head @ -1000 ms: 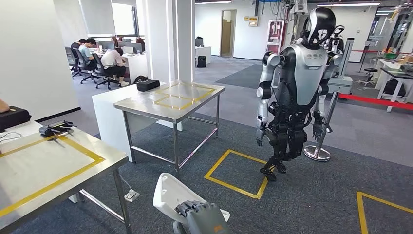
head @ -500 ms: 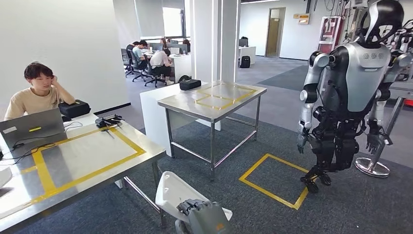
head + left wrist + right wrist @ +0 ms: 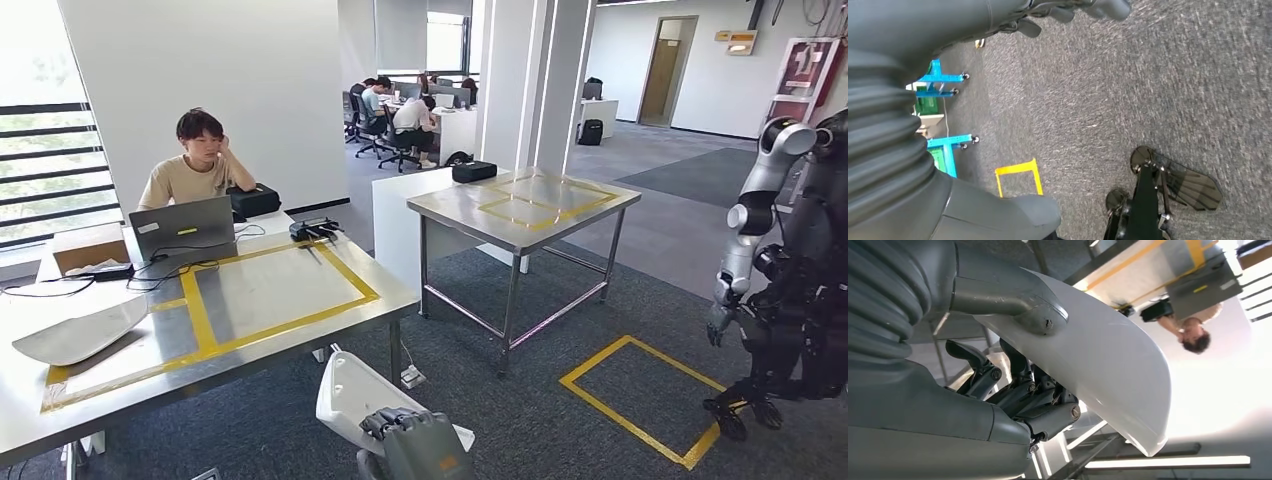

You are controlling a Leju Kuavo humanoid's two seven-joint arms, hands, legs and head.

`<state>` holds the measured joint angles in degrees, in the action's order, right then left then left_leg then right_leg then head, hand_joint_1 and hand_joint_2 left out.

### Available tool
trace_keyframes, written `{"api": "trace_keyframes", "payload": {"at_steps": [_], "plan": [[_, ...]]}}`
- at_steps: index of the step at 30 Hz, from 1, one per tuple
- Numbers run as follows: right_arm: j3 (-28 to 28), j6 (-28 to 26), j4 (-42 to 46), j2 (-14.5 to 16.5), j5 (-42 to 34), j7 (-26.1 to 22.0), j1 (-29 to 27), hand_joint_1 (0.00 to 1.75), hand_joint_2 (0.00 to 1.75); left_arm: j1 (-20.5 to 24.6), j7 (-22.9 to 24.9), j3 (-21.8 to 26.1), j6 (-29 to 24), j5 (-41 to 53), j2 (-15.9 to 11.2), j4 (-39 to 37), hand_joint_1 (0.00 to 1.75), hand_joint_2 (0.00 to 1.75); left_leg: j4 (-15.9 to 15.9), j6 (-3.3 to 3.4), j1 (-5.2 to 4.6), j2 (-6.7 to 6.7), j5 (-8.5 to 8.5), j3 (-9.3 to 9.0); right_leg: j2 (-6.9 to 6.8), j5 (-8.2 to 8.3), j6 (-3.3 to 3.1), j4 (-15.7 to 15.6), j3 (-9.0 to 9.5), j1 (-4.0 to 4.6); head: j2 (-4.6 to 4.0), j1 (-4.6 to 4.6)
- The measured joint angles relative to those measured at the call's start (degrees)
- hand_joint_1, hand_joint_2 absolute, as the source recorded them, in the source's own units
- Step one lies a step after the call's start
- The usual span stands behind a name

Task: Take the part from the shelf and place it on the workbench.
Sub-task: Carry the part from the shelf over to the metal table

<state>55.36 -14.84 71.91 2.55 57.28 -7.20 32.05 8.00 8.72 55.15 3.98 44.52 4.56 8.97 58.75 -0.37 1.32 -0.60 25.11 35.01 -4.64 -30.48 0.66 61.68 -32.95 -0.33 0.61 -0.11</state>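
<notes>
Grey carpet floor (image 3: 600, 300) spreads across the open office, with a yellow taped square (image 3: 645, 398) marked on it to the right. On the near left stands the big steel desk (image 3: 390, 295), its top outlined in yellow tape. A second steel desk (image 3: 600, 205) sits farther back, centre-right, also taped, with a small black case (image 3: 474, 171) at its far left corner. At the right edge stands another humanoid robot (image 3: 790, 280), black and silver, arms hanging, just beside the taped square.

A person (image 3: 198, 165) sits at the far side of the near desk, head propped on a hand, behind an open laptop (image 3: 183, 228). A white curved panel (image 3: 80, 332) lies on the desk's left end. A cardboard box (image 3: 92, 248) sits beside the laptop, and a black bag (image 3: 255, 201) and a small dark gadget (image 3: 315, 229) rest near the far edge.

Now the part (image 3: 350, 395): white, smooth and curved, low in the centre, off the desk's near right corner and above the carpet. The right hand (image 3: 415, 440) grips it, with the thumb (image 3: 1035, 315) pressed on the face and dark fingers (image 3: 1013, 385) curled behind.

The left hand (image 3: 1063, 12) hangs over the carpet; whether it is clenched or loose I cannot tell.
</notes>
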Motion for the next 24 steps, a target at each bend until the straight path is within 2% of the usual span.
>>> {"api": "trace_keyframes", "payload": {"at_steps": [1,2,3,4,5,6,7,9,10,11,12,13,14,15,17,18,19,20,21,22,24], "plan": [[0.0,0.0,0.0,0.0,0.0,0.0,0.0,1.75,1.75,0.1,0.0,0.0,0.0,0.0,0.0,0.0,0.00,1.75,-0.1,0.23,0.12,0.63,-0.08,0.07,1.96,-1.77,0.24,3.3,-1.47,-0.16,0.00,0.07],[0.0,0.1,0.0,-0.1,0.0,0.0,-0.1,1.75,1.75,0.1,0.0,0.0,0.0,-0.1,0.0,0.0,0.00,1.75,0.0,0.39,0.16,1.30,-0.13,0.17,3.29,-3.61,0.37,7.2,-3.36,-0.20,0.00,0.12],[0.0,0.1,-0.1,-0.2,-0.1,0.0,-0.2,1.75,1.75,0.2,-0.1,0.0,0.0,-0.2,0.0,0.0,0.00,1.75,0.0,0.47,0.14,2.06,-0.15,0.27,4.02,-5.02,0.44,11.0,-5.23,-0.22,0.00,0.17],[0.0,0.2,-0.1,-0.3,-0.1,0.1,-0.3,1.75,1.75,0.1,-0.1,0.0,0.0,-0.3,0.0,0.1,0.00,1.75,0.0,0.48,0.12,2.85,-0.17,0.34,4.26,-5.47,0.44,13.2,-6.44,-0.23,0.00,0.20],[0.0,0.2,-0.1,-0.3,-0.2,0.1,-0.4,1.75,1.75,0.1,-0.1,0.1,0.0,-0.4,0.0,0.1,0.00,1.75,0.1,0.45,0.10,3.70,-0.19,0.37,4.39,-4.67,0.34,13.1,-6.58,-0.24,0.00,0.22],[0.0,0.2,-0.1,-0.4,-0.3,0.1,-0.4,1.75,1.75,0.1,-0.1,0.1,0.0,-0.4,0.0,0.1,0.00,1.75,0.2,0.38,0.10,4.57,-0.23,0.38,4.63,-2.95,0.18,10.9,-5.63,-0.25,0.00,0.23],[0.0,0.2,-0.1,-0.4,-0.3,0.1,-0.3,1.75,1.75,0.0,-0.1,0.1,0.0,-0.5,0.0,0.1,0.00,1.75,0.3,0.26,0.14,5.44,-0.28,0.39,5.36,-0.70,-0.05,7.0,-3.84,-0.29,0.00,0.25],[0.0,0.2,-0.1,-0.4,-0.4,0.0,-0.2,1.75,1.75,0.1,-0.1,0.1,0.0,-0.6,0.1,0.1,0.00,1.75,0.4,-0.28,0.15,7.00,-0.50,0.65,7.91,1.98,-0.41,-0.1,-0.66,-0.43,0.00,0.23],[0.0,0.2,-0.1,-0.4,-0.4,0.0,-0.1,1.75,1.75,0.1,-0.2,0.1,0.1,-0.6,0.1,0.1,0.00,1.75,0.3,-0.68,0.21,7.65,-0.68,0.87,8.79,2.36,-0.49,-1.9,0.09,-0.41,0.00,0.21],[0.0,0.2,-0.1,-0.4,-0.5,0.0,-0.1,1.75,1.75,0.0,-0.2,0.1,0.1,-0.6,0.1,0.1,0.00,1.75,0.2,-1.15,0.27,8.28,-0.91,1.08,9.04,2.19,-0.57,-2.4,0.21,-0.33,0.00,0.18],[0.0,0.2,-0.1,-0.4,-0.5,0.0,-0.1,1.75,1.75,-0.1,-0.2,0.1,0.1,-0.7,0.1,0.1,0.00,1.75,-0.1,-1.67,0.38,9.00,-1.19,1.26,8.40,2.41,-0.73,-2.6,0.30,-0.25,0.00,0.19],[0.0,0.2,-0.1,-0.3,-0.6,0.0,0.0,1.75,1.75,-0.3,-0.2,0.2,0.1,-0.7,0.1,0.1,0.00,1.75,-0.2,-2.06,0.47,9.07,-1.33,1.43,7.64,2.64,-1.08,-2.9,0.49,-0.29,0.00,0.15],[0.0,0.2,-0.1,-0.2,-0.6,0.0,0.0,1.75,1.75,-0.4,-0.1,0.2,0.1,-0.7,0.0,0.1,0.00,1.75,0.1,-2.34,0.35,8.25,-1.09,1.75,6.92,2.90,-1.50,-3.2,0.70,-0.38,0.00,0.03],[0.0,0.2,0.0,-0.2,-0.6,0.0,0.0,1.75,1.75,-0.5,-0.1,0.2,0.1,-0.7,0.0,0.1,0.00,1.75,1.6,-2.50,0.19,6.62,-0.17,2.54,6.06,3.15,-1.93,-3.6,0.89,-0.47,0.00,-0.09],[0.0,0.1,0.0,-0.1,-0.6,0.0,-0.1,1.75,1.75,-0.3,-0.1,0.2,0.1,-0.7,0.1,0.1,0.00,1.75,8.0,-2.57,-0.11,2.73,3.21,5.45,4.40,3.28,-2.43,-3.8,0.96,-0.34,0.00,-0.35],[0.0,0.1,0.0,-0.1,-0.6,0.0,-0.2,1.75,1.75,-0.2,-0.1,0.2,0.1,-0.7,0.1,0.1,0.00,1.75,11.9,-2.65,-0.11,1.67,4.90,7.19,3.47,3.25,-2.56,-3.8,0.93,-0.22,0.00,-0.38],[0.0,0.1,0.0,-0.1,-0.6,0.0,-0.3,1.75,1.75,-0.2,-0.2,0.2,0.1,-0.7,0.1,0.1,0.00,1.75,14.6,-2.71,-0.10,1.21,5.77,8.34,2.58,3.21,-2.61,-3.8,0.91,-0.13,0.00,-0.40],[0.0,0.1,-0.1,-0.1,-0.6,0.0,-0.4,1.75,1.75,-0.3,-0.2,0.2,0.1,-0.7,0.1,0.1,0.00,1.75,15.4,-2.75,-0.10,0.98,5.65,8.52,1.81,3.17,-2.62,-3.8,0.90,-0.09,0.00,-0.41],[0.0,0.1,-0.1,-0.1,-0.8,-0.1,-0.4,1.75,1.75,-0.3,-0.2,0.2,0.1,-0.7,0.0,0.1,0.00,1.75,14.0,-2.76,-0.09,0.80,4.62,7.58,1.20,3.12,-2.57,-3.7,0.90,-0.07,0.00,-0.42],[0.0,0.0,-0.1,-0.1,-1.1,-0.4,-0.4,1.75,1.75,-0.4,-0.2,0.2,0.1,-0.7,0.0,0.1,0.00,1.75,10.7,-2.71,-0.08,0.54,2.97,5.58,0.70,3.04,-2.46,-3.6,0.91,-0.08,0.00,-0.44],[0.0,-0.3,0.0,-0.1,-2.2,-1.4,-0.3,1.75,1.75,-0.3,-0.2,0.2,0.1,-0.7,-0.1,0.1,0.00,1.75,3.2,-2.28,-0.23,-0.23,0.84,1.24,-0.01,2.77,-1.98,-3.3,0.78,0.09,0.00,-0.45]]}}
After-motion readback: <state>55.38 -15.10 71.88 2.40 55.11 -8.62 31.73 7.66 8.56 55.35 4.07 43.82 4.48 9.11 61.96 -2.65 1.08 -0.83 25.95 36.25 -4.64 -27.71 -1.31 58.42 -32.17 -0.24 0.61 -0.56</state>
